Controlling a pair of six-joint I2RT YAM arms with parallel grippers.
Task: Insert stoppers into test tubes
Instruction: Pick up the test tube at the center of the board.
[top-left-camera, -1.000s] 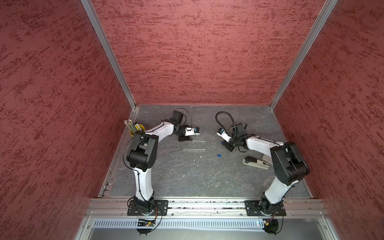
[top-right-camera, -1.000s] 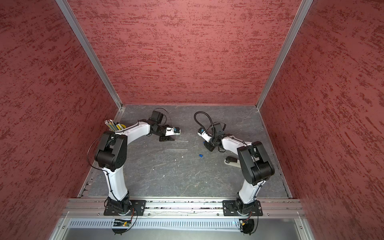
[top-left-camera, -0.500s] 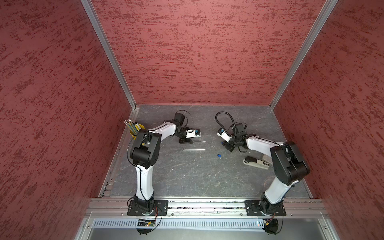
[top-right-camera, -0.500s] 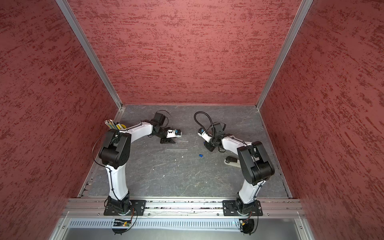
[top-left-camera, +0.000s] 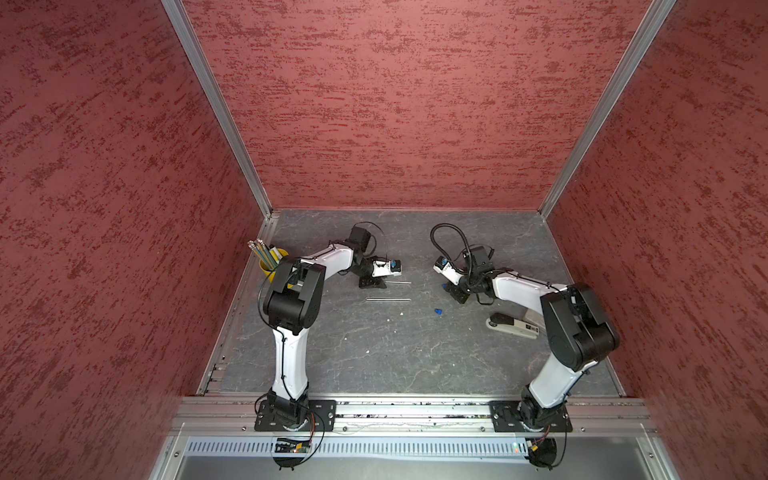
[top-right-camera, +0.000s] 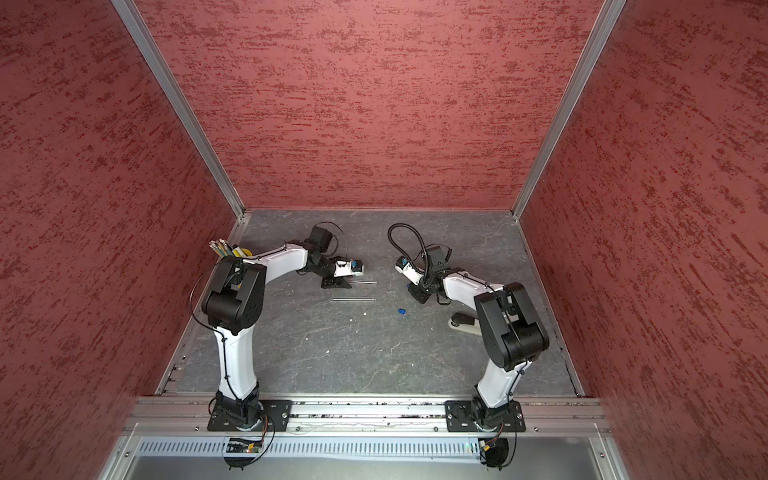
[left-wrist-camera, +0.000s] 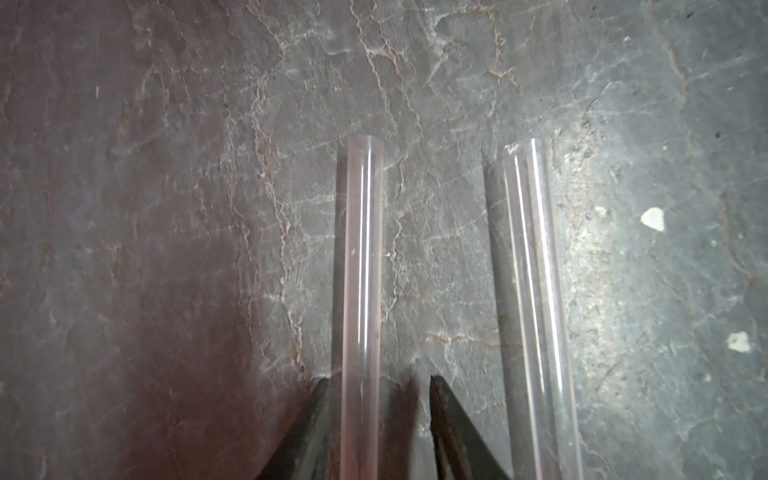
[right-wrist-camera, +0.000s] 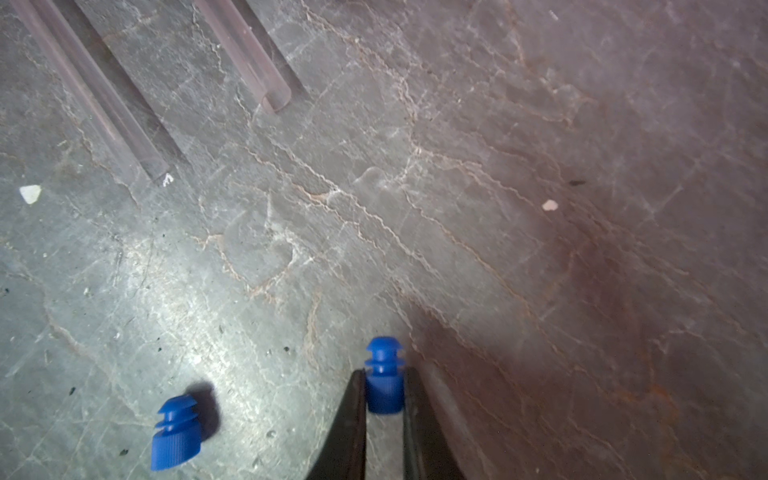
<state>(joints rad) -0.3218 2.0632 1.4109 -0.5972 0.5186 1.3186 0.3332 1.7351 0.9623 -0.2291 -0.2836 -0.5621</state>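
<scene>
Two clear test tubes lie side by side on the grey floor, a far tube (top-left-camera: 398, 282) and a near tube (top-left-camera: 388, 299). My left gripper (left-wrist-camera: 377, 379) stands open around the far tube (left-wrist-camera: 361, 270). One finger is against it and the other is a small gap away. The near tube (left-wrist-camera: 536, 291) lies beside and free. My right gripper (right-wrist-camera: 384, 371) is shut on a blue stopper (right-wrist-camera: 383, 353), whose ribbed end sticks out past the tips. A second stopper (right-wrist-camera: 176, 432) lies loose on the floor (top-left-camera: 437, 310), between the arms.
A yellow cup of pencils (top-left-camera: 272, 257) stands at the left wall. A stapler (top-left-camera: 513, 325) lies by the right arm. Small white specks (top-left-camera: 402, 313) dot the floor near the tubes. Red walls close in three sides.
The left arm's upper links have shifted slightly toward the middle while its gripper stays at the far tube's end. The right arm has not moved.
</scene>
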